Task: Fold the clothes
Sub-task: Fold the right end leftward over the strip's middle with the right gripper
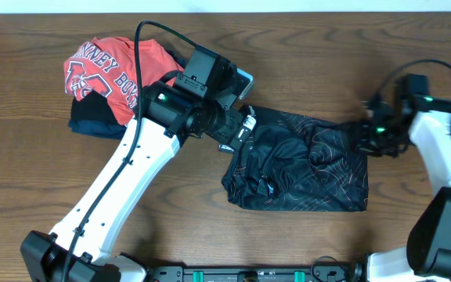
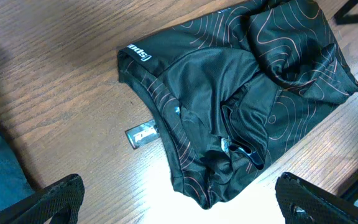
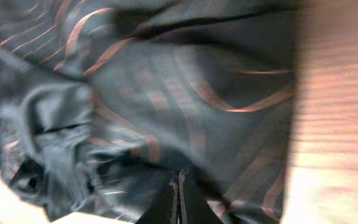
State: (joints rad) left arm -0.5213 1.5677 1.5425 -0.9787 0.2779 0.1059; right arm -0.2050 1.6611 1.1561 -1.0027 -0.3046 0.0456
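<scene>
At far left, a red T-shirt [image 1: 104,70] lies on a navy garment [image 1: 92,124]. The left gripper [image 1: 245,125] hangs over the far-left corner of the jersey [image 1: 300,160], jaws wide, nothing between them. The jersey lies crumpled centre-right on the table [image 1: 37,172]. The left wrist view shows white lettering [image 2: 138,53] at its edge and a small tag [image 2: 142,134] on the wood just beside the cloth. The right gripper [image 1: 364,135] sits at the jersey's far-right edge. The blurred right wrist view shows its fingers [image 3: 166,202] pressed together, tips against fabric; pinch unclear.
</scene>
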